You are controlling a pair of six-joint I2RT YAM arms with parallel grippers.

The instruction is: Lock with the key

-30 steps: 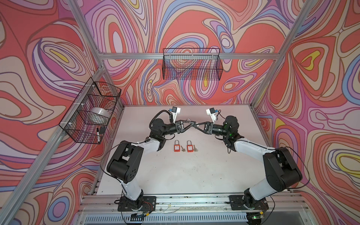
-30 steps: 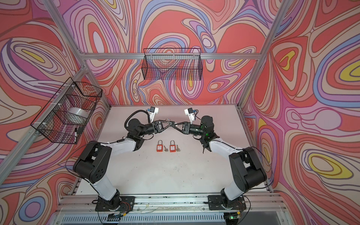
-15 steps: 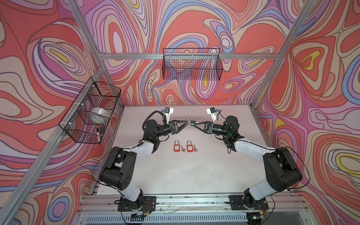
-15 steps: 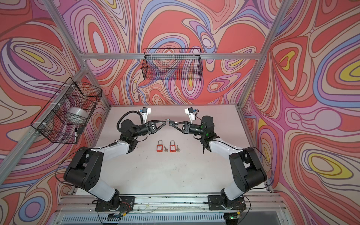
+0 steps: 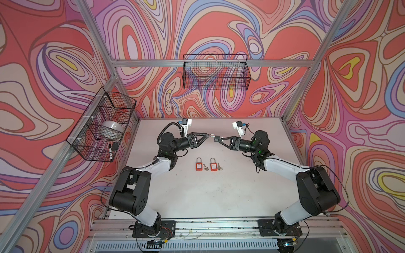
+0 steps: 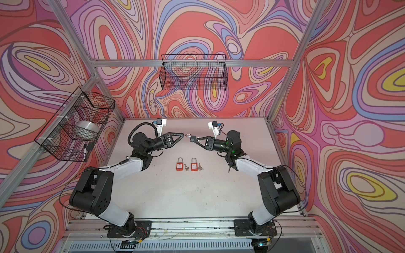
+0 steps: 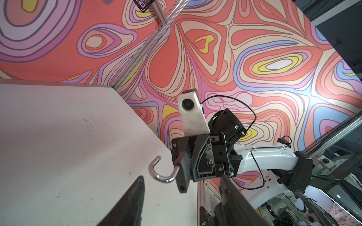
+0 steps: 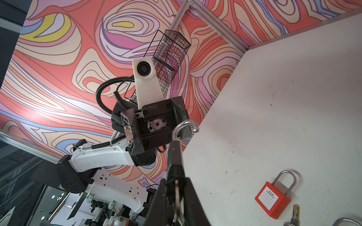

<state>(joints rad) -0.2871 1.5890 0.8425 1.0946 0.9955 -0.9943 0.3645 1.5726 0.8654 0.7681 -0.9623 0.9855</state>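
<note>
The left gripper (image 5: 207, 135) is being opened and withdrawn. The grey padlock (image 7: 183, 172), shackle (image 7: 158, 174) unlatched, is being held clamped by the right gripper (image 5: 215, 138) high above the desk. Locking is still pending.

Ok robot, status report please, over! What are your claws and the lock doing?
Left gripper open, empty. Right gripper shut on dark padlock, shackle open. Red padlocks, keys beside them, on table, untouched.
</note>
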